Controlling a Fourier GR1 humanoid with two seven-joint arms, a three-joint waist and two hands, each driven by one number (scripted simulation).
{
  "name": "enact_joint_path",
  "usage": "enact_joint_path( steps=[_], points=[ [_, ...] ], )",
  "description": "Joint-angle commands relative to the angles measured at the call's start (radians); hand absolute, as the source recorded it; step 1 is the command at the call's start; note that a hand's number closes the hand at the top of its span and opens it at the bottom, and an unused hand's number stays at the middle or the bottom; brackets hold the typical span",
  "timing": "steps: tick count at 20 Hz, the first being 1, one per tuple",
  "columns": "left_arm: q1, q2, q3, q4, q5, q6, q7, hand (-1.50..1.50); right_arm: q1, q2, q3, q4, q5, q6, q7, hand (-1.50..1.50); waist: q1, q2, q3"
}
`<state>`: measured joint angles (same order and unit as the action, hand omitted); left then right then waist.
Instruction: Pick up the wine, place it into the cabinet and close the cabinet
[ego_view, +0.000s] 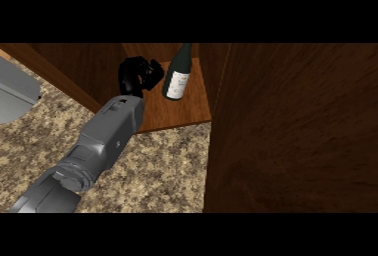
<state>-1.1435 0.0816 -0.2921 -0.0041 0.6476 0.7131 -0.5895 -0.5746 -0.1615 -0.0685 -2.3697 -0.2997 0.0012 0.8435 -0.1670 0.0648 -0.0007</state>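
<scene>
The dark green glass wine bottle with a pale label stands inside the open dark-wood cabinet, on its lighter wooden shelf floor, toward twelve o'clock in the head view; it appears upright, its neck pointing up the frame, though the steep downward angle makes any lean hard to judge; just beside it, at its nine o'clock, sits the black left hand on its grey forearm, fingers curled inward yet wrapped round nothing, with a narrow gap showing between fingertips and glass, so the placing looks done and the closing not yet begun; the right hand shows nowhere; the broad dark-wood cabinet door fills the three o'clock side, swung open, its edge running down past the shelf's front corner; the speckled granite counter spreads toward six o'clock, and a grey rounded object sits at nine o'clock, too cropped to identify; the risks, as I judge them: the curled fingers could clip the bottle on the way out and tip it, since they lie so near; the forearm crosses the shelf's front edge, so a door swung early would strike it; the bottle stands fairly near the door side, and a door closed hard might jar it.
</scene>
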Motion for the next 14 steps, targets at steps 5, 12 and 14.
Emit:
enact_joint_path(
  steps=[5, 12, 14],
  points=[
    [0.035, 0.050, -0.043, 0.004, -0.047, 0.055, 0.064, 1.50, -0.011, -0.012, -0.005, -0.031, -0.026, 0.005, 0.019, -1.50, -0.005, 0.003, -0.002],
    [0.064, 0.041, -0.054, 0.003, -0.062, -0.015, 0.055, -1.50, -0.018, 0.003, 0.008, -0.006, -0.011, 0.001, 0.005, -1.50, 0.010, 0.007, -0.005],
    [0.070, 0.067, -0.048, 0.003, -0.056, -0.021, 0.067, -1.50, -0.008, 0.000, 0.018, -0.037, -0.001, 0.006, 0.004, -1.50, -0.001, 0.009, -0.005]
  ],
)
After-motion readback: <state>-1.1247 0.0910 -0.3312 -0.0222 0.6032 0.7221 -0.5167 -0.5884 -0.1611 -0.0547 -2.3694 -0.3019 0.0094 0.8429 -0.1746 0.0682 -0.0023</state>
